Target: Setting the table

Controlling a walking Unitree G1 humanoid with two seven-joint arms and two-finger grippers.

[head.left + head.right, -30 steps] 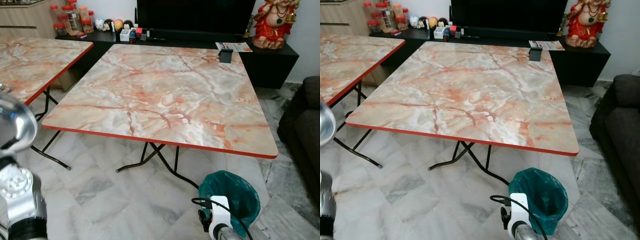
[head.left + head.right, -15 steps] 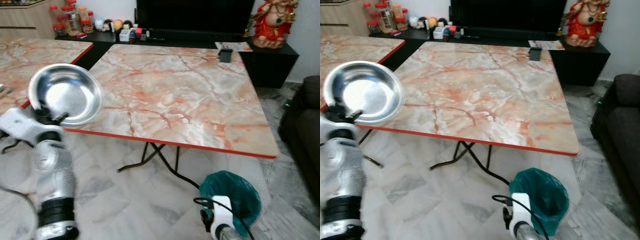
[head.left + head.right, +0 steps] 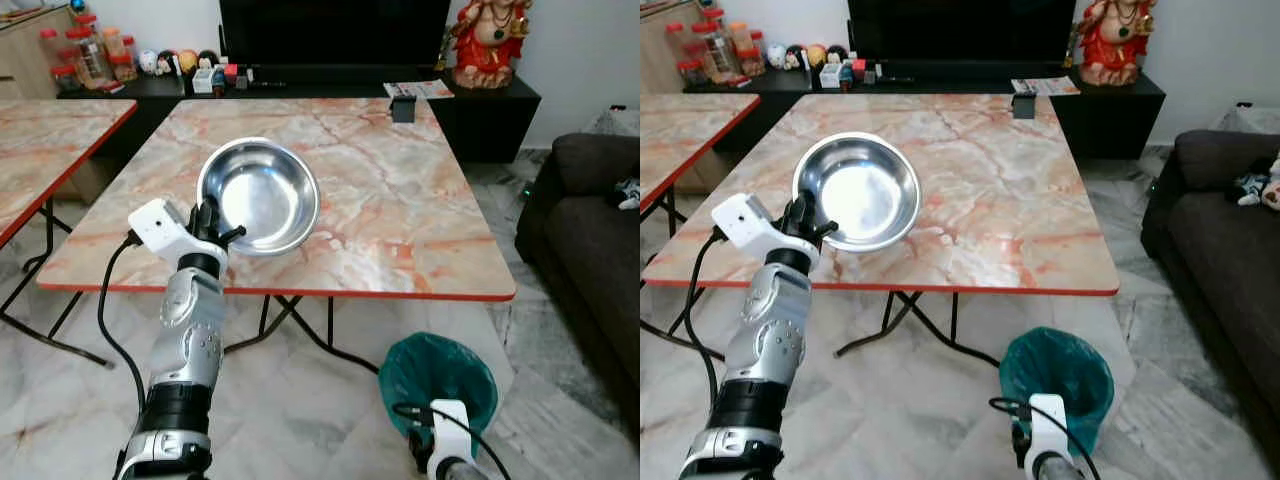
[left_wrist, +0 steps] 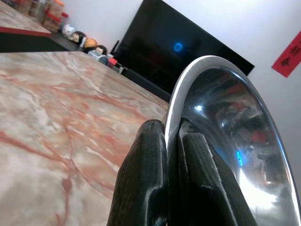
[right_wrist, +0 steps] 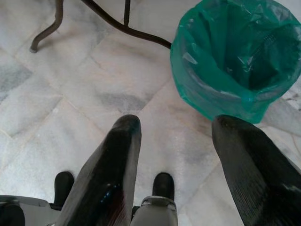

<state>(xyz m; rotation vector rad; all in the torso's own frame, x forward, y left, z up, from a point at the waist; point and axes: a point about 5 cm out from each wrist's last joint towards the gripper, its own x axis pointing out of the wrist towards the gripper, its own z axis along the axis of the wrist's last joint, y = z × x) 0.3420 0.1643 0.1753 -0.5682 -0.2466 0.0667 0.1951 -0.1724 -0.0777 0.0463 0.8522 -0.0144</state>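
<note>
At the far left stands a second marble-patterned folding table with a red edge (image 3: 40, 140), a narrow gap from the main square table of the same pink-veined, glossy top and red rim (image 3: 400, 230) on crossed black metal legs. The left gripper (image 3: 215, 222), at the end of a silver jointed arm with a white wrist block, is clamped on the near-left rim of a round, shallow stainless-steel bowl (image 3: 260, 195), which is tilted up on edge above the near-left part of the main table, its polished inside facing the head camera. The left wrist view adds the grip itself: two ribbed black fingers (image 4: 146, 183) pressed together with the thin bright rim between them, the bowl's mirror surface curving away. Further right, on the pale grey marble floor tiles, a bin lined with a crinkled green plastic bag (image 3: 438, 378) stands near the table's legs. The right gripper (image 5: 183, 160) hangs low over the floor beside it, fingers spread wide and holding nothing. A dark fabric sofa (image 3: 590, 230) fills the far right.
</note>
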